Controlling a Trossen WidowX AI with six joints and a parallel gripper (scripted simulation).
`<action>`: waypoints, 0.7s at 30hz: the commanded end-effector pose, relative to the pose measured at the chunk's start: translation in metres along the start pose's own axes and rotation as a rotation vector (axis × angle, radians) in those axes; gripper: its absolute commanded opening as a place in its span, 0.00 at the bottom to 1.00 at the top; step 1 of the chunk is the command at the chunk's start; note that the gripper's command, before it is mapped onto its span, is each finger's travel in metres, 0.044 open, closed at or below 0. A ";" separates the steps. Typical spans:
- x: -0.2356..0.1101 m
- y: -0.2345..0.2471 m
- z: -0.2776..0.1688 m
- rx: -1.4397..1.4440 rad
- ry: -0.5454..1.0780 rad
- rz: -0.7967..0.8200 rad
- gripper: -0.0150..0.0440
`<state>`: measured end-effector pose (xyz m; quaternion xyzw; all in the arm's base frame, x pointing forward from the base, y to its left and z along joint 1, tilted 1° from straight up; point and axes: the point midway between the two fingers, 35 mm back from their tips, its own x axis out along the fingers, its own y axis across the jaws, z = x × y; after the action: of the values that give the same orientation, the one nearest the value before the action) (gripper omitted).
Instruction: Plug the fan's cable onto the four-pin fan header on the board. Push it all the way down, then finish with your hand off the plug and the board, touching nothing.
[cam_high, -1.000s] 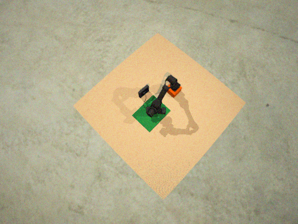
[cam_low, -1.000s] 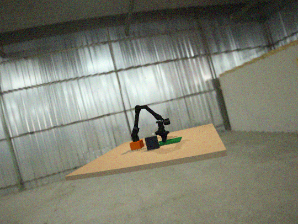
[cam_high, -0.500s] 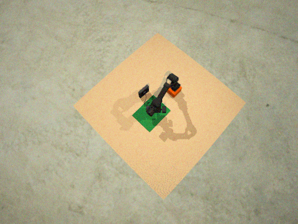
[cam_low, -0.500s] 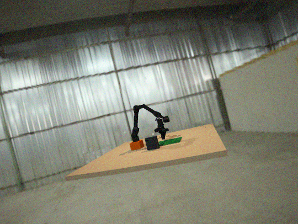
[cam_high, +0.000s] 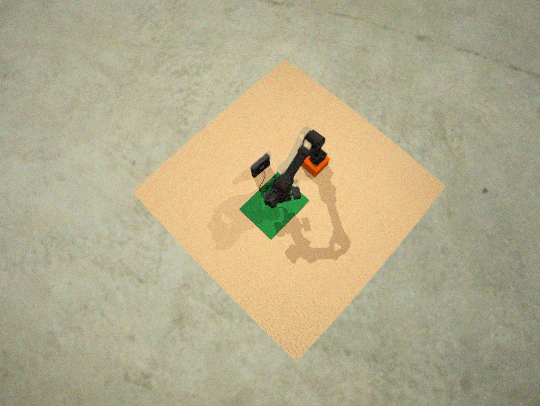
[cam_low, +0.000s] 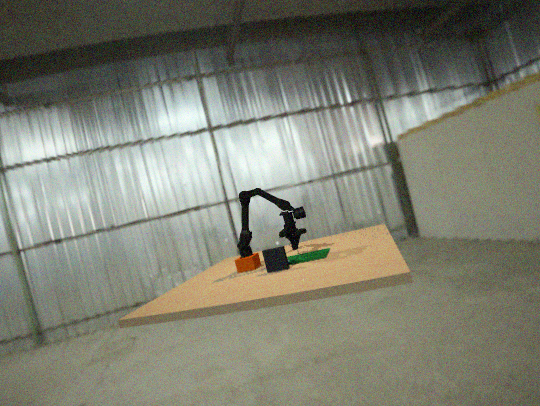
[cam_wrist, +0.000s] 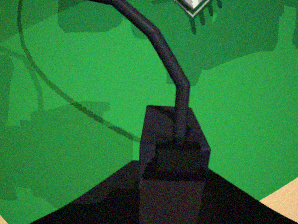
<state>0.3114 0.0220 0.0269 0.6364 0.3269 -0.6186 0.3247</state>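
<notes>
In the wrist view my gripper (cam_wrist: 165, 172) is shut on the fan's dark plug (cam_wrist: 172, 163), which stands between the two fingers just above the green board (cam_wrist: 80, 110). The plug's dark cable (cam_wrist: 143, 26) curves up and off to the left. In the overhead view the gripper (cam_high: 272, 200) is low over the board (cam_high: 265, 220); the dark fan (cam_high: 261, 165) (cam_low: 275, 259) stands beside the board.
The arm's orange base (cam_high: 316, 165) (cam_low: 248, 262) stands on the tan platform (cam_high: 350, 225) (cam_low: 350, 270) near the board. The board's edge shows at the lower right in the wrist view (cam_wrist: 286, 199). A grey floor surrounds the platform; a corrugated metal wall stands behind.
</notes>
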 end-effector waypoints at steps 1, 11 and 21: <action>0.001 -0.002 0.007 -0.146 -0.003 -0.007 0.25; 0.000 -0.003 0.019 -0.492 -0.002 -0.008 0.25; 0.000 -0.004 0.032 -0.838 -0.002 -0.009 0.25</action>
<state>0.2943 0.0011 0.0268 0.4794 0.5252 -0.4658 0.5267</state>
